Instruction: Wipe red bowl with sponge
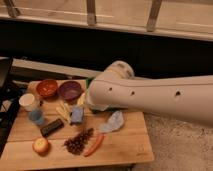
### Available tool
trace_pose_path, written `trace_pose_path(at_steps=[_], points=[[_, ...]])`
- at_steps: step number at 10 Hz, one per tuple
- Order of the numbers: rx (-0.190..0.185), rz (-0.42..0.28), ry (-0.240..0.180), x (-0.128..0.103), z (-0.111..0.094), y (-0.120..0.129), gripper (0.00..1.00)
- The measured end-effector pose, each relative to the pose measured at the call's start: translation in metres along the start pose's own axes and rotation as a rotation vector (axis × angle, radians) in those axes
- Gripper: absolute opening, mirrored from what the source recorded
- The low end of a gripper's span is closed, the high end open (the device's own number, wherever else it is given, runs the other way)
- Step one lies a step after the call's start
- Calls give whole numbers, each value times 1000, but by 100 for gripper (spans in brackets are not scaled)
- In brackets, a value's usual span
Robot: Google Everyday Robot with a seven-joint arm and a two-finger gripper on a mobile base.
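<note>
The red bowl [47, 87] stands at the back left of the wooden table [125, 145], next to a purple bowl [69, 90]. A blue sponge [77, 115] lies flat near the table's middle, beside yellow strips [62, 111]. My white arm [150, 97] reaches in from the right, and its rounded end hangs just above and right of the sponge. The gripper is hidden behind the arm's shell, somewhere over the middle back of the table.
A white cup [29, 101], a blue cup [36, 116], a dark bar [51, 127], an apple [40, 145], a pine cone [77, 141], a red pepper [93, 145] and a crumpled pale cloth [112, 122] lie on the table. The arm covers the green tray.
</note>
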Motion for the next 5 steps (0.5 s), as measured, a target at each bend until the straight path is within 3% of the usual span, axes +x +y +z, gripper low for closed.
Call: trace_pose_path(at_steps=[2, 5], points=[[-19, -35, 2, 11, 0, 22, 66], [-17, -34, -1, 10, -1, 21, 66]])
